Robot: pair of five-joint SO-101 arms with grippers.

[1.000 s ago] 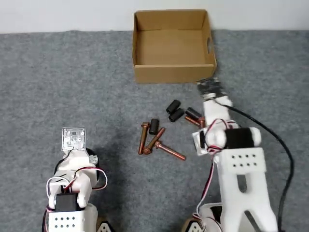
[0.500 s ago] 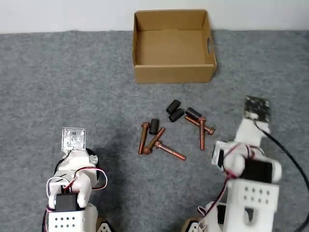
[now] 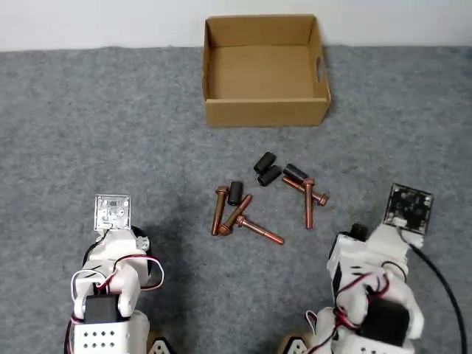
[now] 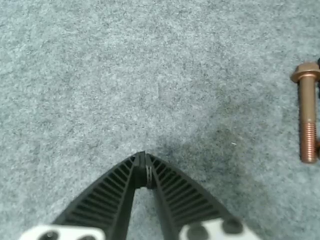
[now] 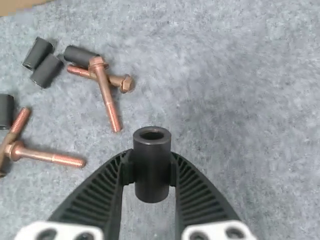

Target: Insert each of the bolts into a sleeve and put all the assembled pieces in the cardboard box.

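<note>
My right gripper is shut on a black sleeve, held upright with its bore showing, over the carpet at the near right. Several copper bolts lie mid-table: one pair crossed, three others fanned out. Loose black sleeves lie among them. In the right wrist view the crossed bolts lie just beyond the held sleeve. My left gripper is shut and empty, low over bare carpet at the near left, with one bolt off to its side. The cardboard box stands open at the back.
Grey carpet covers the whole table. The left arm and right arm sit at the near edge, with open carpet between them and the parts. A cable trails from the right arm.
The right arm has drawn back from in front of the box to the near right of the table. The left arm, the loose bolts and the loose sleeves have not moved.
</note>
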